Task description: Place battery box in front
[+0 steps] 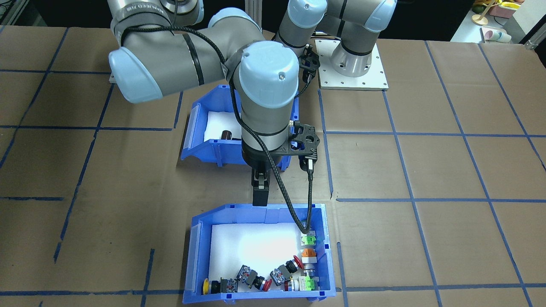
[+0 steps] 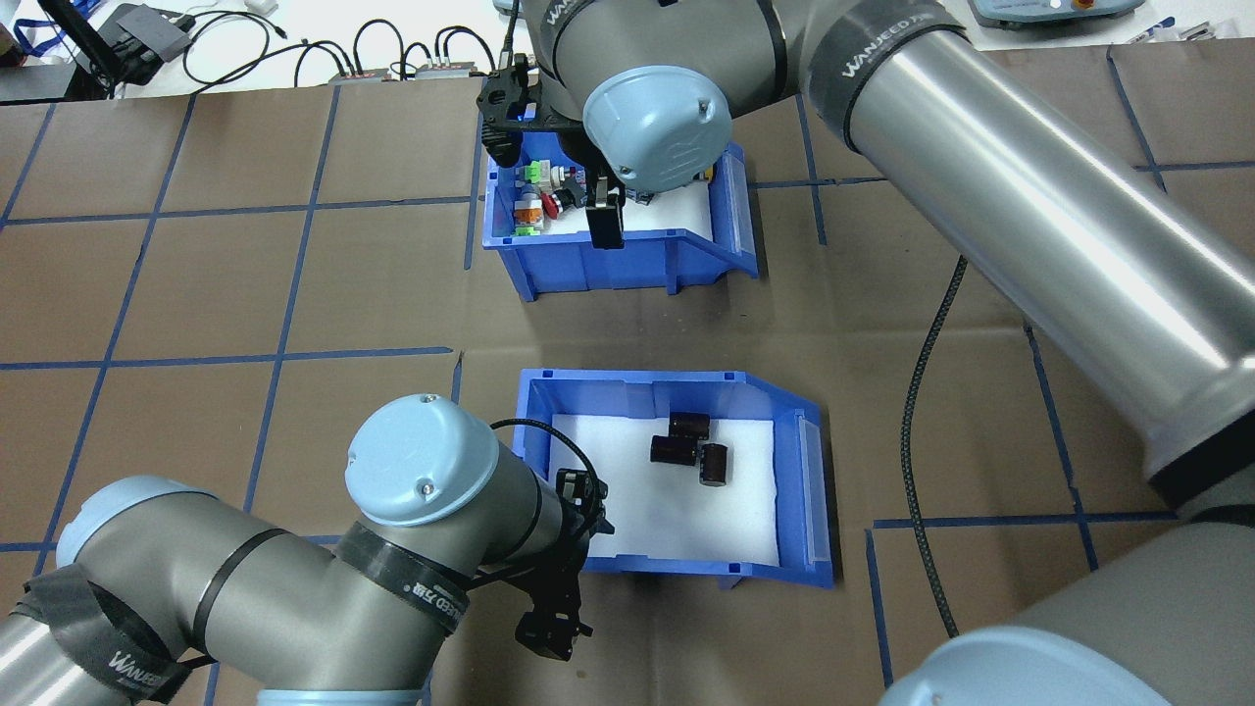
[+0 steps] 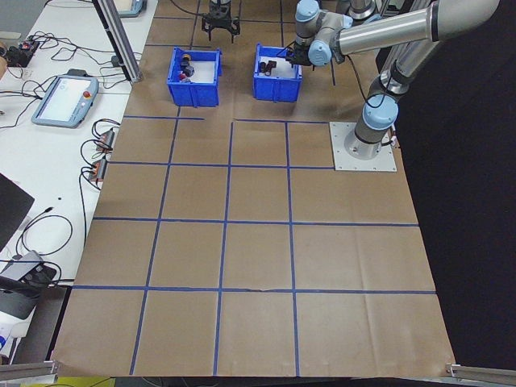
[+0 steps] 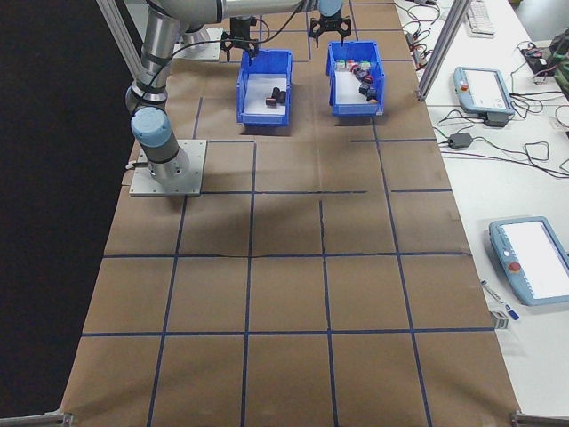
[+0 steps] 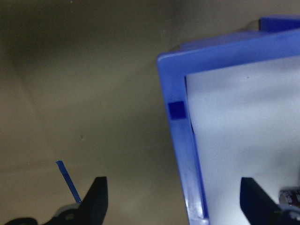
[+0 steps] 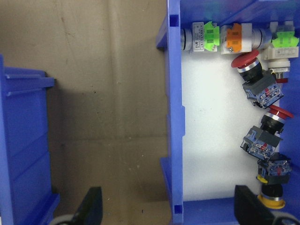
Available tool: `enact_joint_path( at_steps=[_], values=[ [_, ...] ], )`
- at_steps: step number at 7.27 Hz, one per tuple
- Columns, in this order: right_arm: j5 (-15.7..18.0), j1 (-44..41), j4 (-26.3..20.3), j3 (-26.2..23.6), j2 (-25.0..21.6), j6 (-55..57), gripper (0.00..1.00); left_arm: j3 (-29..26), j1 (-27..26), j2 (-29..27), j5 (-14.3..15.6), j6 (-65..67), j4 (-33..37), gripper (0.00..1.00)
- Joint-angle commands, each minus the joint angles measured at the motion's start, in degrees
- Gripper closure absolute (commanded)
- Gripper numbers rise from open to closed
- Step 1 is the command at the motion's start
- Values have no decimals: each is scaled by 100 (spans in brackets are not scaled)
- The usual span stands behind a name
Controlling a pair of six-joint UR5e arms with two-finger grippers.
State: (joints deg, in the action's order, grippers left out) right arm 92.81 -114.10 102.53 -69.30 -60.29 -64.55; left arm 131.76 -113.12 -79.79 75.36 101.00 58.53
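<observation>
The battery box [image 2: 677,480] sits on the counter [image 2: 196,294] nearer the robot than the button bin [image 2: 618,230]. The left pincer [image 5: 171,197] straddles the box's wall, jaws spread; the right pincer [image 6: 166,206] likewise straddles the bin's wall. A shallow bite could let the box tip and roll its batteries [image 2: 691,449].

The left arm bends low, its wrist turned down, and the left end effector [image 2: 554,628] hangs with its fingers [image 5: 96,199] spread wide. The right arm stretches far forward across the desk [image 2: 294,294], wrist pointing straight down. The right end effector [image 6: 168,211] is likewise spread, one finger [image 6: 91,206] at each side of its wrist view.
</observation>
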Motion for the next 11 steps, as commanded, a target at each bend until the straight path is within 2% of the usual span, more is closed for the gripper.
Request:
enact_joint_path(
  at_steps=[1,3,4,5,6,7,8,9,10,11],
  values=[
    [-43,-51,109,170,410,-23,0,69,-8,-202,-4,365,-621,1],
    [18,-287,319,189,789,12,0,69,-26,-562,-4,690,-833,1],
    [18,-280,399,197,903,4,0,69,-87,-668,5,832,-1069,7],
    [18,-288,434,171,939,-23,0,61,-96,-782,-4,833,-1255,21],
    [27,-280,426,127,966,-32,0,78,-122,-827,-4,833,-1369,46],
    [9,-279,434,136,1036,-32,2,70,-122,-836,-39,781,-1466,78],
    [18,-271,434,171,1063,-32,16,69,-122,-836,-448,772,-1615,100],
    [35,-271,434,162,1063,-84,49,78,-122,-836,-513,746,-1634,100],
    [36,-271,434,171,1045,-363,75,78,-122,-819,-496,737,-1634,100],
    [36,-262,434,188,1002,-409,91,61,-114,-680,-496,728,-1634,100]
  ],
)
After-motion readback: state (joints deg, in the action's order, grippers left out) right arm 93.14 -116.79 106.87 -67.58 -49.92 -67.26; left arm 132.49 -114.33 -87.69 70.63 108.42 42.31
